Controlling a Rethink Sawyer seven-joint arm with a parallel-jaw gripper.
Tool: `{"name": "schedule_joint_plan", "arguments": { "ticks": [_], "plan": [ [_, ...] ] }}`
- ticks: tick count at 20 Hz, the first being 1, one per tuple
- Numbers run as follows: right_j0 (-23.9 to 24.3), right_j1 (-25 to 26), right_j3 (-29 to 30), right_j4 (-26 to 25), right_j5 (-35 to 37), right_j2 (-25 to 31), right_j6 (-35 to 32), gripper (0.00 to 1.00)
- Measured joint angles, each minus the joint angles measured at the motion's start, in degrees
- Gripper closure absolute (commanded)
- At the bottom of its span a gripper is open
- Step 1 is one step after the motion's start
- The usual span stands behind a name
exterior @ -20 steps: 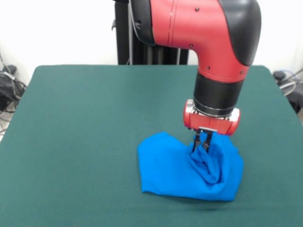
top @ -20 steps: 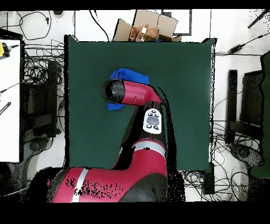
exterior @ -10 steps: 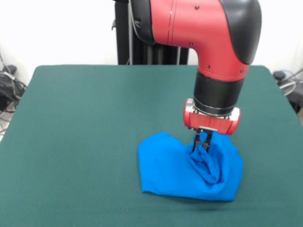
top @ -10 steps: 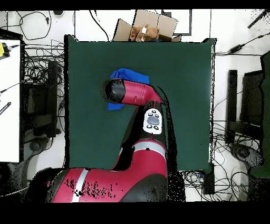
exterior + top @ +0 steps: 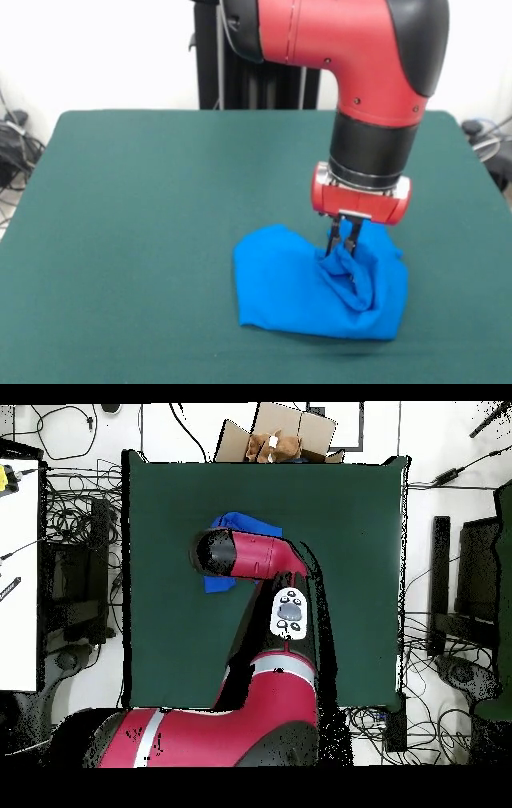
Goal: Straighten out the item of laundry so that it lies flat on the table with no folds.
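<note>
The item of laundry [image 5: 296, 288] is a bright blue piece of fabric, bunched and folded on the dark green table [image 5: 144, 208] toward the near right in the front view. My gripper [image 5: 342, 246] stands straight down over its raised right part, shut on a pinched ridge of the cloth that is pulled up a little. In the overhead view the arm covers most of the laundry [image 5: 245, 523]; only blue edges show around the wrist. The gripper itself is hidden there. No lettering shows.
A cardboard box [image 5: 280, 436] sits beyond the table's far edge in the overhead view. Cables and equipment crowd both sides of the table. A white desk [image 5: 18, 574] stands at the left.
The arm has shifted slightly and risen a touch with the pinched fold. The right side of the cloth is drawn up a little more.
</note>
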State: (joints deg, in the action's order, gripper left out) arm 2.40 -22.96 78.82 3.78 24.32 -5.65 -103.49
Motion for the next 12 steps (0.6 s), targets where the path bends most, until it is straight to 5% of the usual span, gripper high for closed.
{"name": "schedule_joint_plan", "arguments": {
  "ticks": [6, 12],
  "plan": [
    [-0.21, -0.44, -3.42, -2.92, 1.38, -0.03, 0.00, 1.00],
    [-0.48, 0.32, -12.42, -3.59, 10.08, -0.67, 0.00, 1.00]
  ]
}}
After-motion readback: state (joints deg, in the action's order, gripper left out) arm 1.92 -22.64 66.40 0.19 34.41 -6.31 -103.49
